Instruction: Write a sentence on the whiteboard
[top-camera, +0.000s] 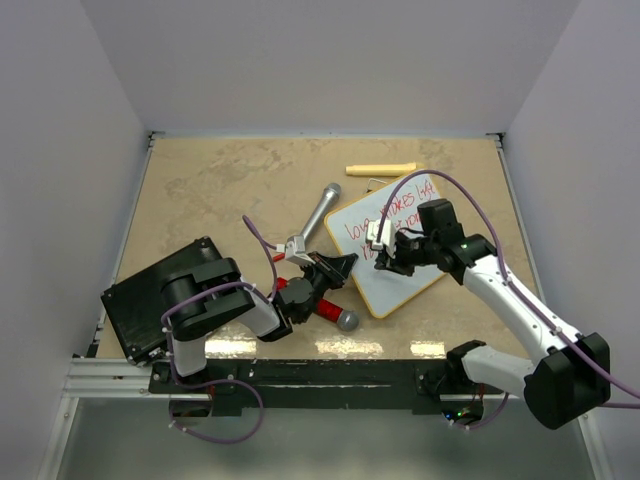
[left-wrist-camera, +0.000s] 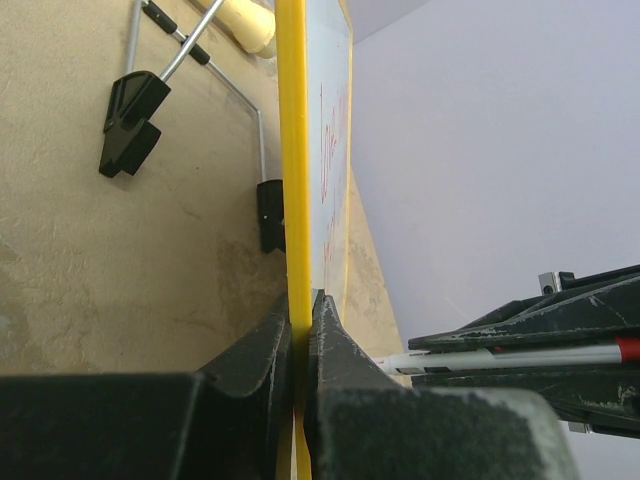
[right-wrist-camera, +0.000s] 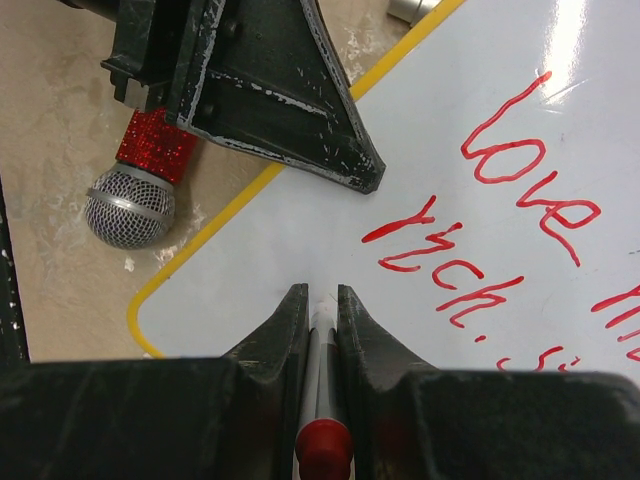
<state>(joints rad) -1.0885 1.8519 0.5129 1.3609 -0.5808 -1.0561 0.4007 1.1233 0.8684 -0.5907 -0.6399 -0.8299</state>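
The whiteboard (top-camera: 405, 285) lies tilted right of centre, glossy white with a yellow-looking frame (left-wrist-camera: 291, 150). The sentence (top-camera: 392, 215) runs in red marker: "love" (right-wrist-camera: 530, 175) on the first line and further words below it. My left gripper (top-camera: 345, 266) is shut on the board's left edge, and in the left wrist view its jaws (left-wrist-camera: 302, 300) pinch the frame. My right gripper (right-wrist-camera: 320, 295) is shut on a white marker with a red end (right-wrist-camera: 322, 440). The marker's tip points at bare board (right-wrist-camera: 280, 240) below the start of the second line. Whether the tip touches is not visible.
A silver microphone (top-camera: 320, 210) lies left of the board, and a red glitter microphone (right-wrist-camera: 135, 185) lies under the left arm. A black flat box (top-camera: 140, 300) sits at the near left. A cream stick (top-camera: 380, 168) lies behind the board. Black wire feet (left-wrist-camera: 130, 120) show behind it.
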